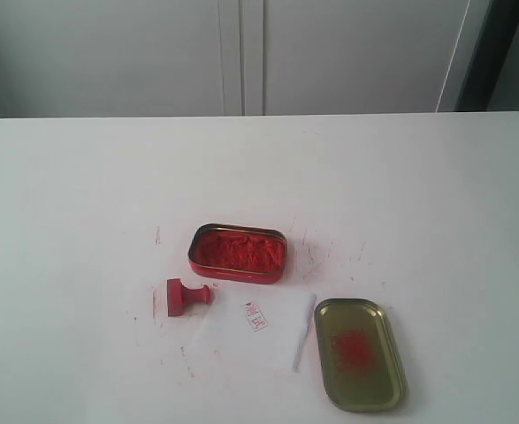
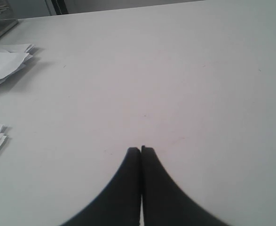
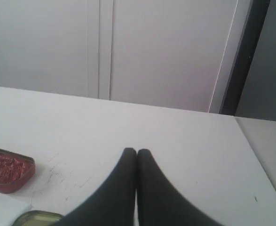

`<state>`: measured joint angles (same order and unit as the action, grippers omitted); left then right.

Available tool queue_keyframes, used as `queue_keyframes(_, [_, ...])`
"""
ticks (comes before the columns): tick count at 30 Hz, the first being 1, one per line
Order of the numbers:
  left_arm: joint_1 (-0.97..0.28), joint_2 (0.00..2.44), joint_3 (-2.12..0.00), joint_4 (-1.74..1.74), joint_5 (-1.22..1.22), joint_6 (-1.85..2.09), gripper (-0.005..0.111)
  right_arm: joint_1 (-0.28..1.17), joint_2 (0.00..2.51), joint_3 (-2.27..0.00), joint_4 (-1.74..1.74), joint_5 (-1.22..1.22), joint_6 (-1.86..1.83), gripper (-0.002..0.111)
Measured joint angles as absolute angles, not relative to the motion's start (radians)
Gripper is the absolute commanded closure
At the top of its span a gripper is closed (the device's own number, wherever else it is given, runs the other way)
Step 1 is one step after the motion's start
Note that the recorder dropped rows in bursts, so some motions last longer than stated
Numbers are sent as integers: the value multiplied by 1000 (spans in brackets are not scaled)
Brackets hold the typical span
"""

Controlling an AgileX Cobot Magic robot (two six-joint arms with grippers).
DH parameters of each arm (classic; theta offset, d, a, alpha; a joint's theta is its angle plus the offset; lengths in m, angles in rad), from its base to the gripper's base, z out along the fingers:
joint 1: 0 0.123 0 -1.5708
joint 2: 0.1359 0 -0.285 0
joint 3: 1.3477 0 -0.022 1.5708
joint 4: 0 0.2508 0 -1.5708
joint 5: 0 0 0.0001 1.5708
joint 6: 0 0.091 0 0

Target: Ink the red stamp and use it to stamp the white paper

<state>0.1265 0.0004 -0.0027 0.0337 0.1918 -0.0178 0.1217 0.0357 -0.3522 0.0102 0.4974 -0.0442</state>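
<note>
The red stamp (image 1: pixel 186 296) lies on its side on the table, just left of the white paper (image 1: pixel 257 325), which carries a small red imprint (image 1: pixel 255 316). Behind them stands the open red tin of ink paste (image 1: pixel 238 253), also seen in the right wrist view as the red tin (image 3: pixel 8 169). Neither arm shows in the exterior view. My left gripper (image 2: pixel 141 149) is shut with nothing in it, over bare table. My right gripper (image 3: pixel 137 151) is shut and empty too, off to the right of the tin.
A shallow gold lid (image 1: pixel 359 352) with a red smear lies right of the paper; its rim (image 3: pixel 36 217) shows in the right wrist view. Stacks of white sheets (image 2: pixel 3 63) lie near the left gripper's side. White cabinet doors (image 1: pixel 241 53) stand behind the table.
</note>
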Motion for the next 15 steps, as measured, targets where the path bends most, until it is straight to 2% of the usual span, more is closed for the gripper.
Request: queue_keyframes(15, [127, 0, -3, 34, 192, -18, 107, 122, 4, -114, 0, 427, -44, 108])
